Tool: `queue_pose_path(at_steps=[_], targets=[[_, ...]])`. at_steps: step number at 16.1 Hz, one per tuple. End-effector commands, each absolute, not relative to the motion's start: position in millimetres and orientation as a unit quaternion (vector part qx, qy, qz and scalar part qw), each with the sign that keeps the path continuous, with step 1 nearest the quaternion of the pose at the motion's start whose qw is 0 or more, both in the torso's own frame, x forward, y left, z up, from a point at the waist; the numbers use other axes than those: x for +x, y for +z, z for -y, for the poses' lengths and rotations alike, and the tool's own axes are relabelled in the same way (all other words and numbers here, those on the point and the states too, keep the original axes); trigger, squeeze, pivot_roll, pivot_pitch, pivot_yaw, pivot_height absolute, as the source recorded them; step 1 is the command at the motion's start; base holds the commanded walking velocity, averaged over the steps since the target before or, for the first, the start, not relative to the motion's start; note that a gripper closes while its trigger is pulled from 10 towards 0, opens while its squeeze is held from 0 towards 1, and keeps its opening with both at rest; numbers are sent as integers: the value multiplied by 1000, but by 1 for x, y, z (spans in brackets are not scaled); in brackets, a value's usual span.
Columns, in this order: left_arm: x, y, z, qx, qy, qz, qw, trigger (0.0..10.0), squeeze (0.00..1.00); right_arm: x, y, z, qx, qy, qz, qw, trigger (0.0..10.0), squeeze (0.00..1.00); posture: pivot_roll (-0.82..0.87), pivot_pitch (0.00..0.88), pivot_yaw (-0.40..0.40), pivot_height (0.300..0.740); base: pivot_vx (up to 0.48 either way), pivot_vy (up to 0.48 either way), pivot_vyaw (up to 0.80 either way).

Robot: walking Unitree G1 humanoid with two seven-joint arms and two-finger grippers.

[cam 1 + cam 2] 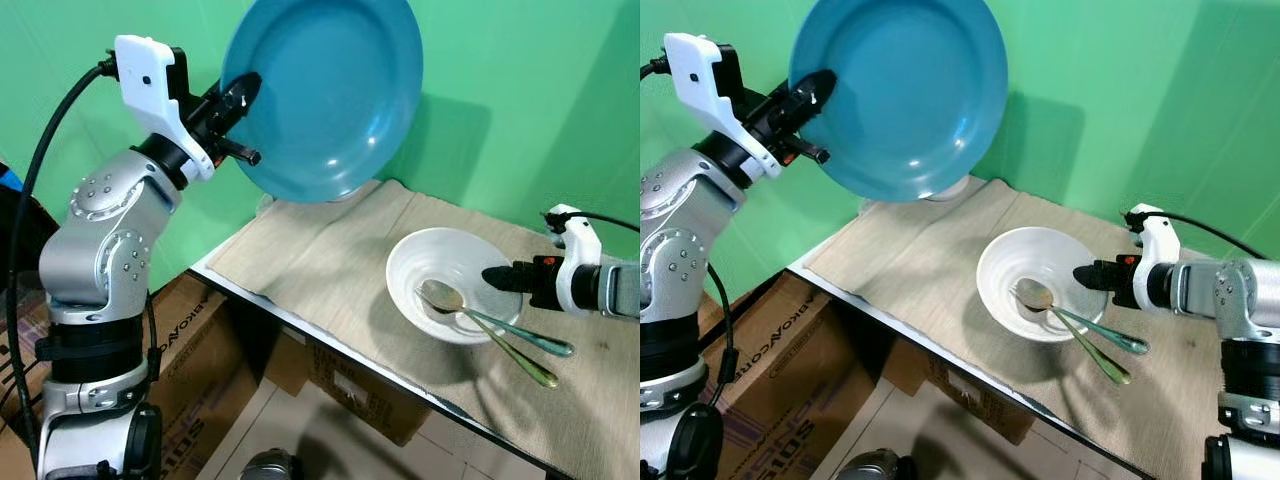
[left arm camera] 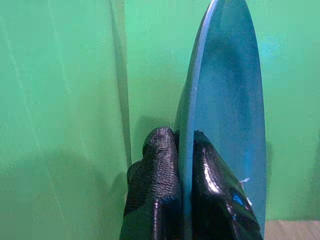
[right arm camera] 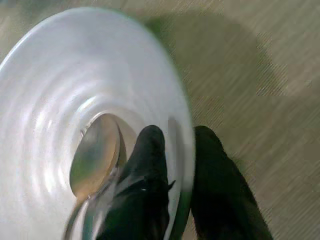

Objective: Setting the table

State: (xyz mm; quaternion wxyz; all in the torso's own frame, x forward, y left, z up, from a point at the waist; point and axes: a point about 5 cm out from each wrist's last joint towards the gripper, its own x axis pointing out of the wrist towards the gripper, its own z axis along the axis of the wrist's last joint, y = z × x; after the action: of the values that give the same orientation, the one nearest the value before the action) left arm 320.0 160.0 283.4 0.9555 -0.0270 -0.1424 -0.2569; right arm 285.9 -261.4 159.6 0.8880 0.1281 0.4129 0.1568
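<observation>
Left gripper (image 2: 185, 150) clamped on blue plate (image 1: 325, 90) rim, raised tilted | right gripper (image 3: 175, 140) straddles white bowl (image 1: 445, 285) rim; two spoons (image 1: 500, 340) inside, beside my fingers.

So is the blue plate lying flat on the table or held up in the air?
Held up: the left gripper pinches the blue plate by its rim, tilted, above the table.

A staged recording set is suggested: a green backdrop (image 1: 520, 90) is hung behind a table (image 1: 330, 330) covered with beige cloth (image 1: 330, 250), with cardboard boxes (image 1: 200, 370) stored beneath it.
</observation>
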Motion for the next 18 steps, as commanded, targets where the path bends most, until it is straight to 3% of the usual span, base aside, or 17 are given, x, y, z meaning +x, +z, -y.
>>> queue_pose_path(at_steps=[1,5,10,11,12,13,15,16,18], targets=[[319,296,-159,-26,-254,167,952,0,0,288,162,260,119,156,-403,894,10000,824,19,0,48,740,0,0,0],[320,294,-160,-25,-243,163,956,0,0,292,183,269,122,148,-352,916,10000,937,20,0,54,740,0,0,0],[312,306,-151,-40,-264,198,943,0,0,280,243,283,108,183,-244,946,10000,953,12,0,61,740,0,0,0],[309,309,-143,-28,-269,201,941,0,0,276,259,277,85,184,-173,964,10000,922,8,0,66,740,0,0,0],[306,310,-138,-3,-274,208,939,0,0,274,265,273,55,169,-131,975,10000,502,4,0,70,740,0,0,0],[303,310,-133,27,-274,218,936,0,0,272,271,265,30,140,-67,987,10000,0,0,0,71,740,0,0,0],[300,316,-134,52,-229,251,939,353,0,266,278,246,15,95,15,995,10000,0,-2,0,75,740,0,0,0],[300,315,-135,57,-211,257,941,10000,0,262,278,232,31,103,37,993,10000,0,-7,0,80,740,0,0,0],[298,308,-138,72,-174,258,948,10000,0,254,281,204,37,102,89,990,10000,0,-1,0,77,740,0,0,0]])
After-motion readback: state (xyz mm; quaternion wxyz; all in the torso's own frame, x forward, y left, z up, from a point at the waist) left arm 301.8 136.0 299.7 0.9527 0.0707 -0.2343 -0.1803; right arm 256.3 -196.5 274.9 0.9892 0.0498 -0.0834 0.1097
